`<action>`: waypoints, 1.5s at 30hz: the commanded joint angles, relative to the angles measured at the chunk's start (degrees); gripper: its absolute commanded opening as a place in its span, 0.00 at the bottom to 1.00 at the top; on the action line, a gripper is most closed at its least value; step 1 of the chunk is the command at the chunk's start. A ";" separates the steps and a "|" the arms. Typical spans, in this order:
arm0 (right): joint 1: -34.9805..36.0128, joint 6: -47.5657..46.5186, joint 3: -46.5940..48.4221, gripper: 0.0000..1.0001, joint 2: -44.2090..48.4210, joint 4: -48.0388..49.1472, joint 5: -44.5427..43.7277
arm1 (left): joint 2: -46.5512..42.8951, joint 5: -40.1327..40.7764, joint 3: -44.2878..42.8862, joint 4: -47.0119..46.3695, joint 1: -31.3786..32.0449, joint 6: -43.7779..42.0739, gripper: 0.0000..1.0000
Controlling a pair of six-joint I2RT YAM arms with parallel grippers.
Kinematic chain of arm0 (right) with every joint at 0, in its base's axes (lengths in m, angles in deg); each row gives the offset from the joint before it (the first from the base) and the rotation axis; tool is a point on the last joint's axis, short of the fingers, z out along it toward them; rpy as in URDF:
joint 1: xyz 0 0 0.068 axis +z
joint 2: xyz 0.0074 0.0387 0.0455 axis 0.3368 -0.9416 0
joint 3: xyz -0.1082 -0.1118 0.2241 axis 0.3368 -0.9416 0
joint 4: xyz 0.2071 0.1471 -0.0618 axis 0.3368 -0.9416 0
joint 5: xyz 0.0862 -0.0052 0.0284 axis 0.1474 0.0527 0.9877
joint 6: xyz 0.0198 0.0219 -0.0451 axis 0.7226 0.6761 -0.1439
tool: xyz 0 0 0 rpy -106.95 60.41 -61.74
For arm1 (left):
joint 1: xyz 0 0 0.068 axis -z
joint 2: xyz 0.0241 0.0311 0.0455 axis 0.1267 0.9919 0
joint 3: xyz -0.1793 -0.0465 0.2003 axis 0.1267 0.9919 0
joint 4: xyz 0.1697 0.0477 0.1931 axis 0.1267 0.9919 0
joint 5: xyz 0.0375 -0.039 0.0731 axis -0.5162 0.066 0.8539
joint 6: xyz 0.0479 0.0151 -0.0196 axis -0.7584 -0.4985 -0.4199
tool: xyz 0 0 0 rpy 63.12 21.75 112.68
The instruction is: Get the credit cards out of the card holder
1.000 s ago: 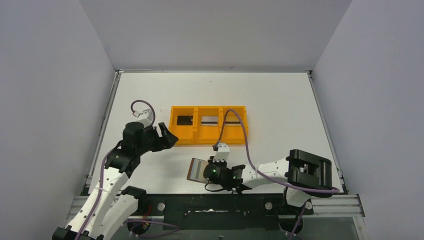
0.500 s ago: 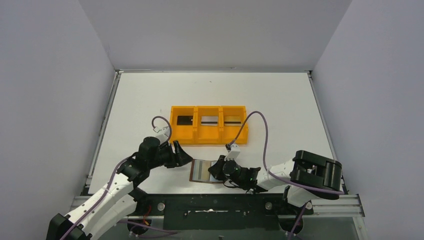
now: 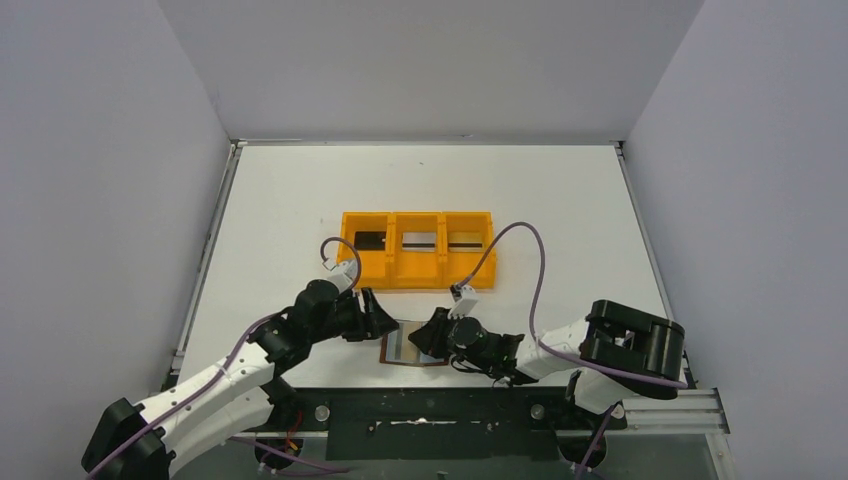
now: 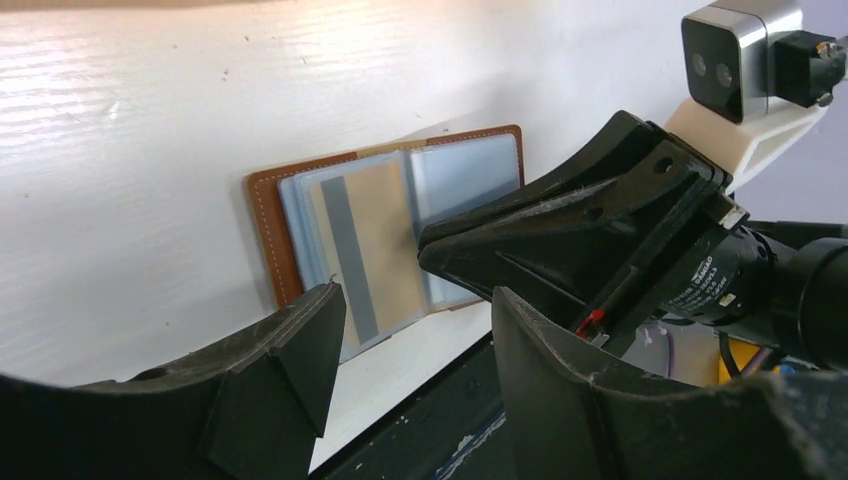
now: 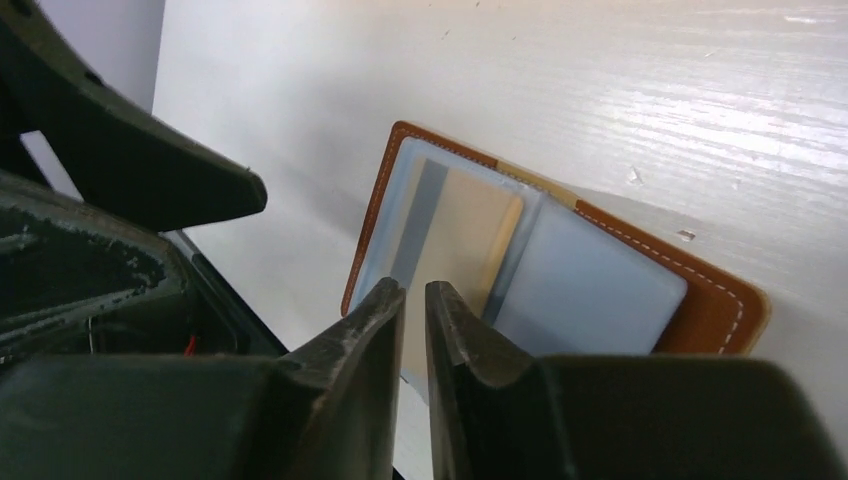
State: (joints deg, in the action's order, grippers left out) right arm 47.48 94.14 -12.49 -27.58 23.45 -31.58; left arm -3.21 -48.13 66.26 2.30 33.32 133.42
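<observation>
Card holder (image 3: 402,346) lies open, baring its tan card (image 5: 470,232) for picking.
Left gripper (image 4: 415,300) just beside it gapes empty; right gripper (image 5: 415,292) above it, jaws barely parted, holds nothing.

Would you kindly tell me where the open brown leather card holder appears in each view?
Top external: open brown leather card holder, bottom centre.
Left wrist: card holder, centre, slightly left.
Right wrist: card holder, centre, slightly right.
Shared landmark: tan card with grey stripe in its pocket.
</observation>
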 commanded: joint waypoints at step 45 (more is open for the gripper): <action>5.47 1.96 25.97 0.00 -7.14 -41.54 -16.66 | -10.50 14.22 -4.05 10.37 0.27 0.33 0.55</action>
State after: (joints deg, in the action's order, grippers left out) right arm 54.08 98.27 18.50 -38.84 -27.87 -52.54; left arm -14.05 -32.69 64.84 15.87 33.49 134.58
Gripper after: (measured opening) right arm 0.023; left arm 0.553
